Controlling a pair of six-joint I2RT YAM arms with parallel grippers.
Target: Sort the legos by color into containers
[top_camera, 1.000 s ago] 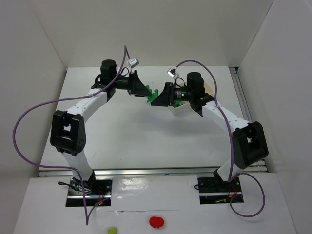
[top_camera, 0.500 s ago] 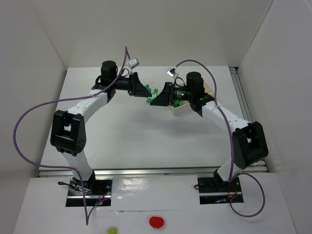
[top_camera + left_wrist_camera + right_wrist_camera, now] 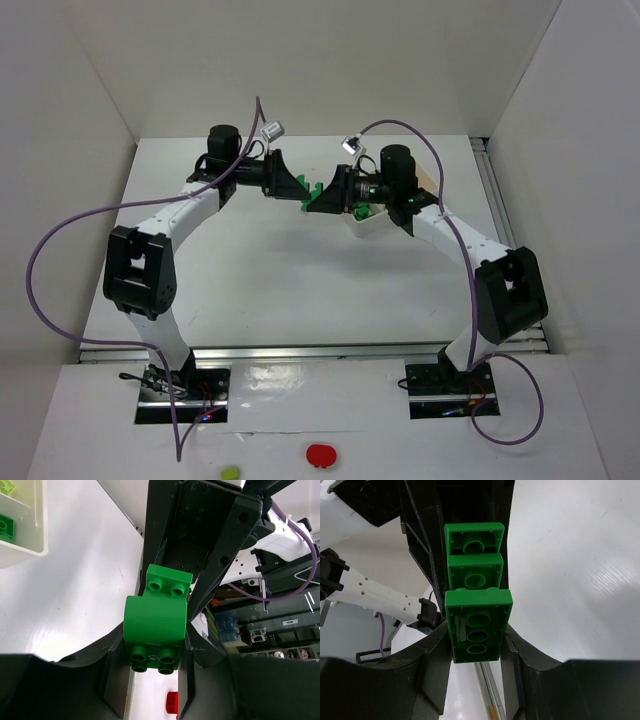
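Observation:
A stack of dark green legos (image 3: 314,194) hangs above the table's far middle, held between both grippers from opposite sides. My left gripper (image 3: 299,189) is shut on one end; in the left wrist view a green brick (image 3: 155,625) fills the gap between the fingers (image 3: 116,670). My right gripper (image 3: 324,197) is shut on the other end, a hollow-bottomed green brick (image 3: 477,625), with two more green bricks (image 3: 474,555) joined beyond it. The white container tray (image 3: 372,224) lies under the right wrist, mostly hidden; it holds a lime lego (image 3: 6,486) and a green lego (image 3: 5,527).
White walls close in the table at the back and on both sides. A red round thing (image 3: 321,456) and a lime blob (image 3: 230,473) lie on the front ledge. Purple cables loop off both arms.
My left gripper has closed onto the free end of the green lego stack that the right gripper holds. The right gripper has shifted slightly left with it.

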